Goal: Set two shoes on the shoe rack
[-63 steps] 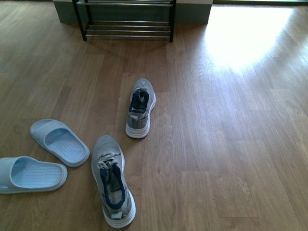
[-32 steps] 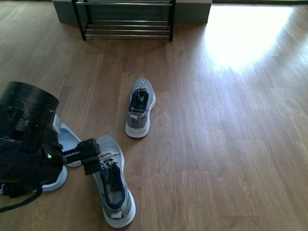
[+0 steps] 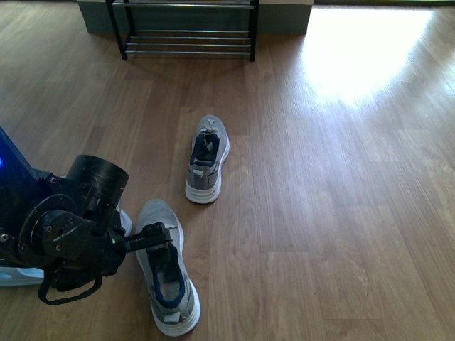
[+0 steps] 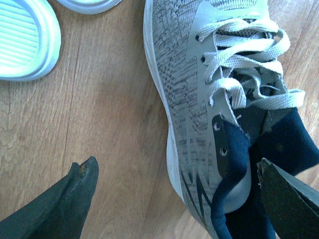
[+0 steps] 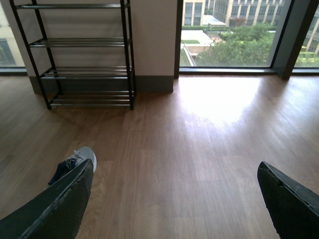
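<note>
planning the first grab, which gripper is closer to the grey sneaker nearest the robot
Left. The left gripper hangs open right over the near grey sneaker, at its collar. The right gripper, also open, is outside the front view, facing the shoe rack.

Bright daylight from window (image 5: pixel 227 32); glare on floor (image 3: pixel 362 53); sharp.

Jaws wide apart; shoe rack (image 5: pixel 79 43) against wall; grey sneaker (image 5: pixel 82 157) partly behind jaw
</note>
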Robot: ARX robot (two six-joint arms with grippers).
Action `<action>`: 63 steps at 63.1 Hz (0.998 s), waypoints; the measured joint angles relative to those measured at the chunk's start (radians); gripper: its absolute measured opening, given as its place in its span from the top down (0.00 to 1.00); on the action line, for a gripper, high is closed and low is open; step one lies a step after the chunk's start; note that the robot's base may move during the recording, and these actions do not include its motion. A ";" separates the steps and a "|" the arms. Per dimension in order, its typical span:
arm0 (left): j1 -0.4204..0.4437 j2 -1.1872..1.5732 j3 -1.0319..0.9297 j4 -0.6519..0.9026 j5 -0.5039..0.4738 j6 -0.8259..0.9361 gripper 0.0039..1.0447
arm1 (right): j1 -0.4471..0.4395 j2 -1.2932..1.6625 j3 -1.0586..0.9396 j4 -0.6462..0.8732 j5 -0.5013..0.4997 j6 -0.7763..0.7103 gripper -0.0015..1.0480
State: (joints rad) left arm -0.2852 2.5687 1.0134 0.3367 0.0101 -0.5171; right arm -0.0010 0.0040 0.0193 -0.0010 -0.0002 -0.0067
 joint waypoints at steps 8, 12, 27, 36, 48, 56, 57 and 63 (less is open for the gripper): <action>-0.003 0.057 0.056 0.007 0.043 0.004 0.09 | 0.000 0.000 0.000 0.000 0.000 0.000 0.09; -0.008 0.072 0.076 0.008 0.055 0.003 0.09 | 0.000 0.000 0.000 0.000 0.000 0.000 0.09; -0.027 0.122 0.140 -0.017 0.054 0.004 0.09 | 0.000 0.000 0.000 0.000 0.000 0.000 0.09; -0.029 0.168 0.182 -0.069 0.008 0.006 0.13 | 0.000 0.000 0.000 0.000 0.000 0.000 0.09; -0.029 0.188 0.196 -0.070 0.009 -0.005 0.43 | 0.000 0.000 0.000 0.000 0.000 0.000 0.09; -0.029 0.188 0.200 -0.067 0.004 -0.004 0.60 | 0.000 0.000 0.000 0.000 0.000 0.000 0.09; -0.029 0.188 0.200 -0.064 0.004 -0.006 0.63 | 0.000 0.000 0.000 0.000 0.000 0.000 0.09; -0.029 0.188 0.200 -0.062 -0.001 -0.005 0.81 | 0.000 0.000 0.000 0.000 0.000 0.000 0.09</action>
State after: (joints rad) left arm -0.3138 2.7567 1.2137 0.2749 0.0090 -0.5220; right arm -0.0010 0.0040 0.0193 -0.0013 -0.0002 -0.0067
